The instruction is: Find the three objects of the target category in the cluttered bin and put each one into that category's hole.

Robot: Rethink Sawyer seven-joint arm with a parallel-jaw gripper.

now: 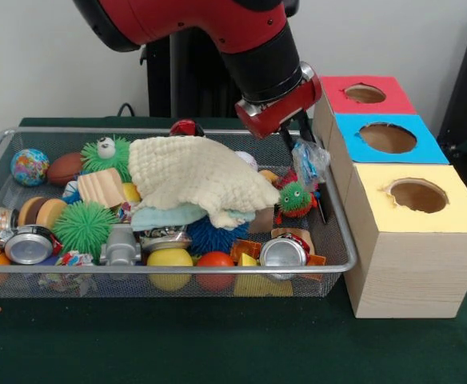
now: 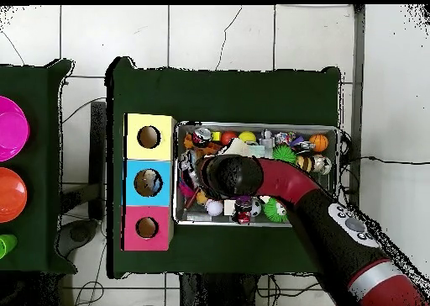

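Gripper (image 1: 307, 152) clenched on a crinkly clear wrapper (image 1: 309, 162) at the wire bin's (image 1: 341, 232) end nearest the hole boxes (image 1: 387, 138) — light, limp, slippery film, so pinch a bunched fold, not the loose edge.

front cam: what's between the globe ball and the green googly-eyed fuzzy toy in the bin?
In the front view, a brown football lies between the globe ball and the green googly-eyed fuzzy toy.

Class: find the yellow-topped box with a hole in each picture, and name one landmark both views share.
Front view: yellow-topped box at right, nearest the camera, beside the wire bin.
Overhead view: yellow-topped box at the row's top, left of the bin.
Shared landmark: blue-topped box next to it.
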